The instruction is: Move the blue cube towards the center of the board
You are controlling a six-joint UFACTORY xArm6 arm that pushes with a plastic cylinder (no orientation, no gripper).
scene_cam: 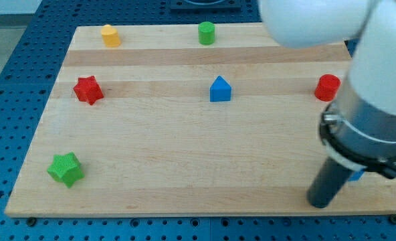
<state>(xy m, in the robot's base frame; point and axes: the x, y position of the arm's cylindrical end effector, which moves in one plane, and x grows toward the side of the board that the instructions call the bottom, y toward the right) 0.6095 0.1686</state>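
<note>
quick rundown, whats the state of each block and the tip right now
yellow block: upright, view's top left
green cylinder: upright, top edge
red star: flat, left side
blue house-shaped block: near board centre
red cylinder: upright, right side
green star: flat, bottom left
blue cube: mostly hidden behind arm
my tip: bottom right, beside blue cube; contact unclear

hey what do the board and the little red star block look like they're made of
The board looks like pale wood with a smooth, matte finish: long grain streaks and plank seams run across it. The red star block looks like moulded or printed plastic, judging by its flat, uniform colour and dull surface, though painted wood can't be excluded.
</note>
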